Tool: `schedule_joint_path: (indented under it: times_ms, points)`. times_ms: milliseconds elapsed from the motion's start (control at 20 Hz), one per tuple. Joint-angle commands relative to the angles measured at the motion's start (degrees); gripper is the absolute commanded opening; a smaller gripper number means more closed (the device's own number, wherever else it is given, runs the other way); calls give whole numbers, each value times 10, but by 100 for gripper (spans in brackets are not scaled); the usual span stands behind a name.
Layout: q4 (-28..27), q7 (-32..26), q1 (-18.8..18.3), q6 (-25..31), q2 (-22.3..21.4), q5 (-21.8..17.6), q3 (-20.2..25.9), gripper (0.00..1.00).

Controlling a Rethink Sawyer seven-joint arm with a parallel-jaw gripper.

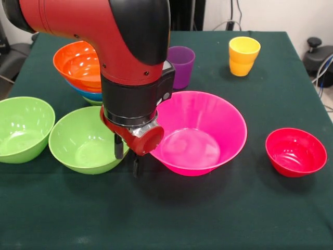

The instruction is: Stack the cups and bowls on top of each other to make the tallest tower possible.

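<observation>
Pink plastic dominates the middle of the table: the large pink bowl (200,133) sits upright, mouth up, immediately to the picture's right of the gripper (127,159), whose two dark fingers hang spread apart and empty, tips low over the green cloth (171,219). One finger (118,147) stands at the rim of a lime green bowl (83,139); the other hangs in the narrow gap between that bowl and the pink one. So the pincer is flanked by two bowls, each just beside it, and whichever it takes calls for only a short sideways shift to straddle a rim. A second lime green bowl (23,129) rests at the left edge, just beside the first. Behind the arm (104,31), a small stack is begun: an orange bowl (79,65) nested on a blue bowl (88,95), with a sliver of green beneath, partly hidden by the wrist. The purple cup (182,65) stands upright just behind the pink bowl, and the yellow cup (243,55) stands farther right, with what looks like another yellow cup nested under it. The small red bowl (295,152) sits alone at the right, well apart from the gripper. I judge the bulky wrist itself to be the main hazard, since it hangs close over both neighbouring rims.
</observation>
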Motion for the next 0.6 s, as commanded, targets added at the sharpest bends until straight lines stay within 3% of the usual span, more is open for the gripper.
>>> schedule_joint_path:
  times_ms: [50,300,600]
  points:
    - [47,-144,-12,33,-23,-50,25,100]
    - [50,-152,-21,41,-29,-48,29,100]
    - [47,-151,-27,26,-5,-55,33,100]
